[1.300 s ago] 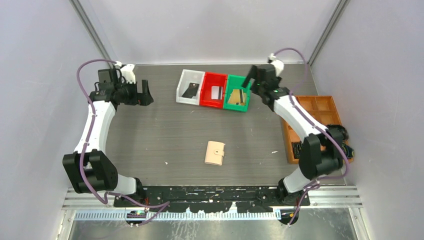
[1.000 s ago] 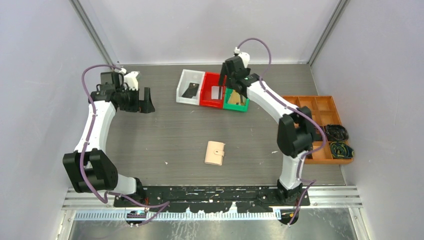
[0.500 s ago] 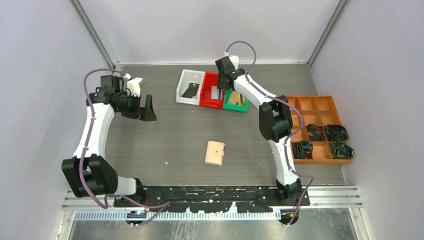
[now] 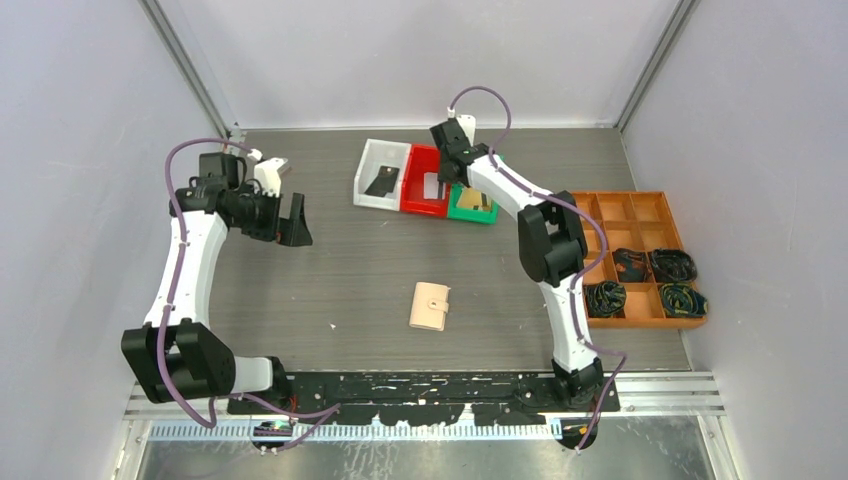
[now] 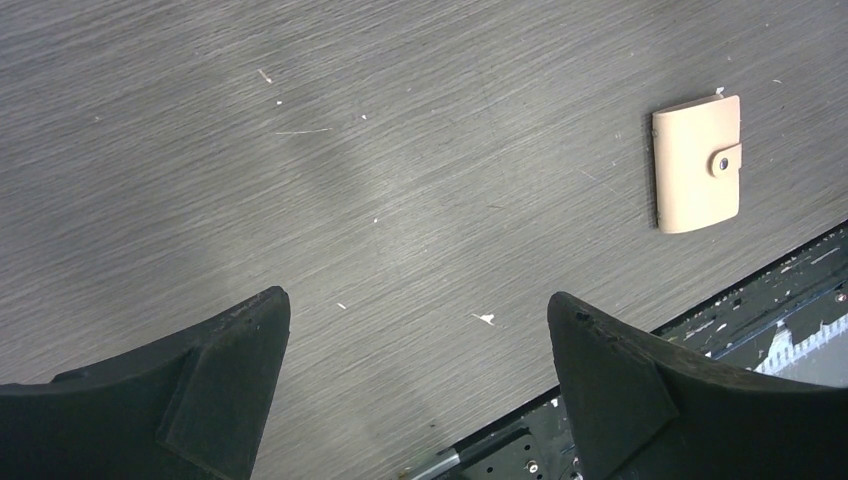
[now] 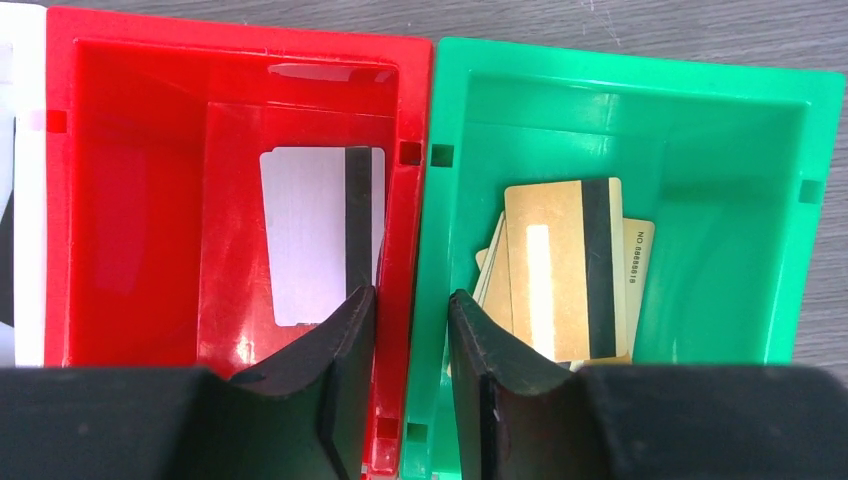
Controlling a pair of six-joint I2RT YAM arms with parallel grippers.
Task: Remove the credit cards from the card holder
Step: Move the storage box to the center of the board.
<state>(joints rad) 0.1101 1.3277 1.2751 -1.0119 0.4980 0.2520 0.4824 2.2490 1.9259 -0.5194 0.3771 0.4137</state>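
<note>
The grey surface (image 4: 340, 270) carries an orange compartment tray (image 4: 655, 210) at its right and three bins at the back, apparently for sorting by colour. A black card (image 4: 379, 182) lies in the white bin (image 4: 368, 160), a striped white-grey card (image 6: 315, 235) in the red bin (image 6: 120, 200), and gold cards (image 6: 560, 270) are stacked in the green bin (image 6: 720, 200), their number unclear. The right jaws, narrowly parted, pinch the red-green wall. The left jaws gape wide, well apart from the card holder (image 4: 431, 306), which lies snapped shut mid-surface with its contents hidden.

- Table (image 5: 400, 150): matt dark grey, fine wood-grain texture.
- Card holder (image 5: 696, 163): smooth matt beige leather-like skin.
- Red bin (image 6: 130, 200) and green bin (image 6: 720, 200): glossy moulded plastic.
- Gold cards (image 6: 555, 270): smooth plastic, soft sheen.
</note>
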